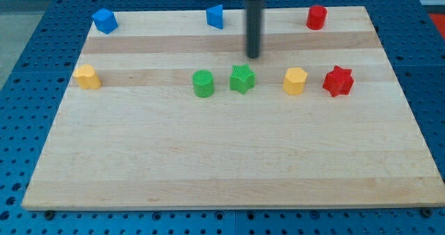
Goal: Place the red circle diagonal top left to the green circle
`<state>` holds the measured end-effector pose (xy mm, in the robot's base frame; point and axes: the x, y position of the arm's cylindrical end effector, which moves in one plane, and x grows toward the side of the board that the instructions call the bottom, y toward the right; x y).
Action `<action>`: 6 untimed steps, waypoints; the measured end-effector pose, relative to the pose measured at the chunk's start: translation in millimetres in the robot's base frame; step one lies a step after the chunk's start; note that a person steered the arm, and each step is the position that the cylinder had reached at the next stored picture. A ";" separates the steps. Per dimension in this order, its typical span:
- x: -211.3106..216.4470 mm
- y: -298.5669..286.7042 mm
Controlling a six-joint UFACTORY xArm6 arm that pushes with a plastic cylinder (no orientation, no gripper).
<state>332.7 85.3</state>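
Landmark: green circle (pixel 202 83), sitting mid-board on the wooden board (pixel 222 165).

My tip (pixel 253 55) is up and to the view's right of the green circle, just above the green star (pixel 242 78), not touching it. No claw on this rig, just the straight rod, so nothing to call wide, narrow or holding.

Red circle (pixel 316 17) is far up and to the view's right of the green circle, near the board's top edge. It is well apart from my tip, which stands between it and the green circle. So it is on the wrong side: right of the green circle, not top left.

Other blocks, all relative to the green circle:
- green star: just beside it on the right, small gap.
- yellow block (pixel 295 80): further right, same row.
- red star (pixel 338 81): furthest right in that row.
- second yellow block (pixel 87 76): far left, same row, near the board's left edge.
- blue block (pixel 215 16): straight above, slightly right, at the top edge.
- second blue block (pixel 104 20): up and far left, at the top corner.
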 end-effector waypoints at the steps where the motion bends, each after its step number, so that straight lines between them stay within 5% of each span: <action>1: 1.1 115.3; 2: -20.3 217.2; 3: -64.9 245.2; 4: -115.6 241.1; 6: -124.5 152.2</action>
<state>208.2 237.5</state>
